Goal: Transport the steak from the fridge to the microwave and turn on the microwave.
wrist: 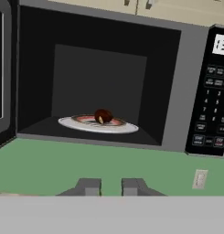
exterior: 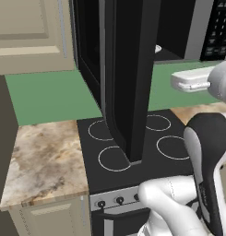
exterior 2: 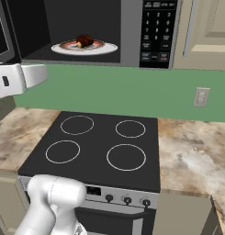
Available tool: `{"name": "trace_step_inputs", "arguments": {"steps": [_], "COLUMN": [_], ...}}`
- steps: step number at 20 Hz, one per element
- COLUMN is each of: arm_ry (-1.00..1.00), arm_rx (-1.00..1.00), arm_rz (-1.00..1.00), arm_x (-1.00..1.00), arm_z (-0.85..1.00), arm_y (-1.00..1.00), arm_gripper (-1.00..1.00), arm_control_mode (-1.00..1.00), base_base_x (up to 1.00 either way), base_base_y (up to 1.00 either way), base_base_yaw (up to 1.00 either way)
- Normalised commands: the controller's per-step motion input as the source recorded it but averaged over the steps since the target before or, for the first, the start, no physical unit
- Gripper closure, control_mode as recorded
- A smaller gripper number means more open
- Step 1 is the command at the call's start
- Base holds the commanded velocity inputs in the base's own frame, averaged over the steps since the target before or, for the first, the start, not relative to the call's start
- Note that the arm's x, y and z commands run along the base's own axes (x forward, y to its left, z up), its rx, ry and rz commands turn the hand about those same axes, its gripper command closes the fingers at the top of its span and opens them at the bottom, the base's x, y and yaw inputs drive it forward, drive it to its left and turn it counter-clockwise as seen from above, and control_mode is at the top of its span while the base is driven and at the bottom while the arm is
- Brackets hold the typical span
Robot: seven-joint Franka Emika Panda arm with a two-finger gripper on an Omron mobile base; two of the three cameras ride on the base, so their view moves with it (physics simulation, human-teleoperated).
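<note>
The steak (exterior 2: 85,40) (wrist: 103,115), a dark red-brown lump, lies on a round plate (exterior 2: 109,48) (wrist: 67,122) with a reddish rim inside the microwave (exterior 2: 132,32) (wrist: 177,82). The microwave door (exterior: 128,78) (exterior 2: 1,32) stands swung open to the left. To the right of the cavity sits the keypad (exterior 2: 157,30) (wrist: 211,105). My gripper (wrist: 111,186) hovers in front of and below the cavity, apart from the steak, its fingers slightly parted with nothing between them. The fridge is out of view.
A black stove (exterior 2: 100,147) with ring burners lies under the microwave, with marble counter (exterior 2: 192,151) (exterior: 45,156) on both sides. The back wall is green and carries an outlet (exterior 2: 202,97) (wrist: 200,179). Beige cabinets (exterior 2: 208,32) flank the microwave.
</note>
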Motion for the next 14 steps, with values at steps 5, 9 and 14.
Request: {"name": "trace_step_inputs", "arguments": {"steps": [5,9,14], "arm_ry": [0.00,0.00,0.00], "arm_rx": [0.00,0.00,0.00], "arm_rz": [0.05,0.05,0.02], "arm_x": [-0.55,-0.51,-0.45], "arm_z": [0.00,0.00,-0.04], "arm_y": [0.00,0.00,0.09], "arm_gripper": [1.00,1.00,1.00], "arm_control_mode": [-1.00,-1.00,-1.00], "base_base_x": [0.00,0.00,0.00], "base_base_y": [0.00,0.00,0.00], "base_base_yaw": [0.00,0.00,0.00]}}
